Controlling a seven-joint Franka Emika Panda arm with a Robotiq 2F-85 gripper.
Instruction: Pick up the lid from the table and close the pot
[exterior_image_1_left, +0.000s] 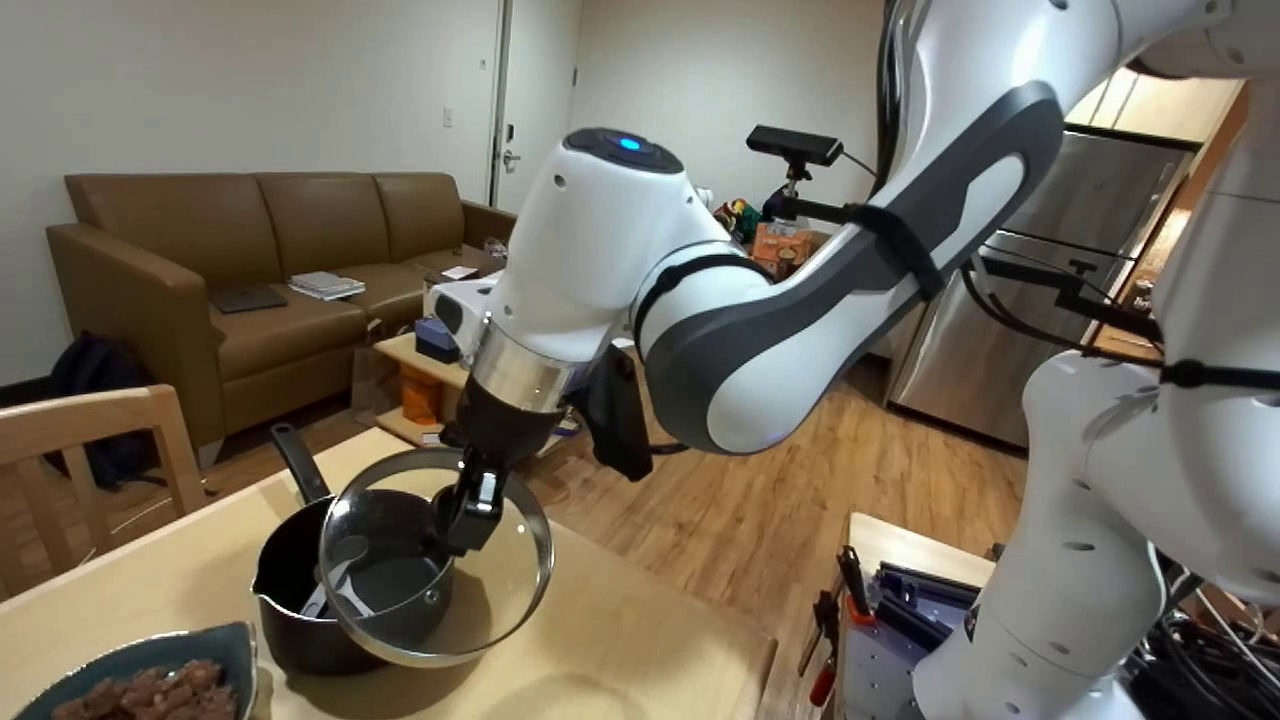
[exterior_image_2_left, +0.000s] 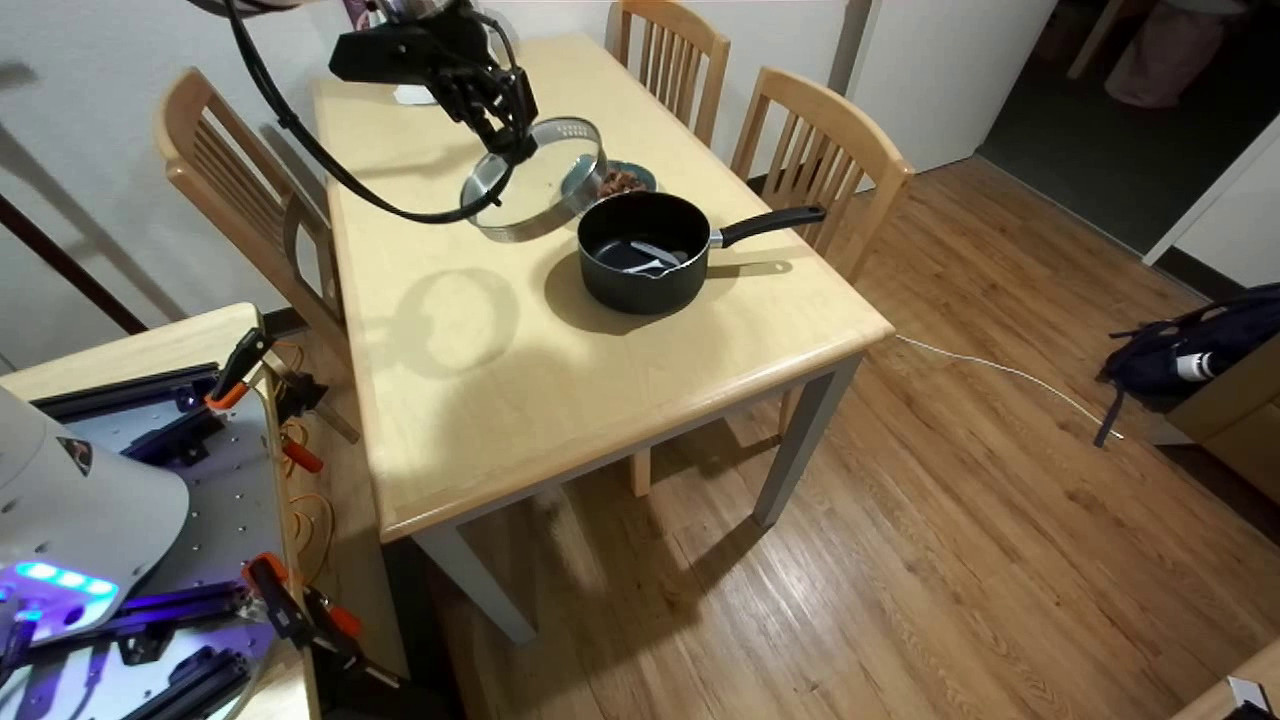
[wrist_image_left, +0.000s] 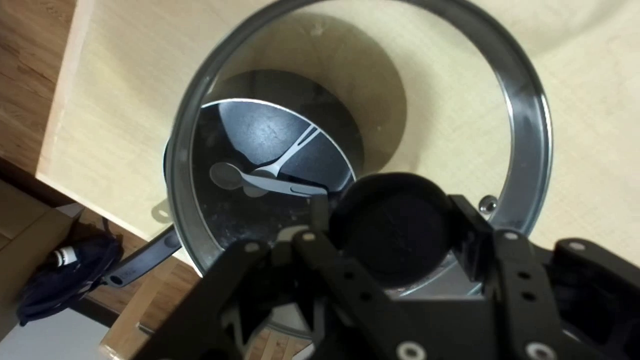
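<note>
Gripper (wrist_image_left: 393, 227) clamped on dark knob (wrist_image_left: 392, 245) of lid (exterior_image_2_left: 540, 190); round lid in air over table (exterior_image_2_left: 580, 400), near pot (exterior_image_2_left: 640, 290), tilted, knob side toward gripper; in an exterior view its outline runs longest from lower left to upper right; there pot handle (exterior_image_2_left: 772, 224) points right, toward chair (exterior_image_2_left: 850, 125); in wrist view lid rim (wrist_image_left: 500, 52) runs off top edge, lower part partly hidden by gripper; spoons (wrist_image_left: 285, 186) in pot show through glass; bowl of brown food (exterior_image_1_left: 238, 650) cut off in an exterior view.

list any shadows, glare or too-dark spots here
In an exterior view, a ring-shaped shadow falls on the table and the floor gleams; in the wrist view, the knob is nearly black, with a rounded shadow showing through the glass lid.
</note>
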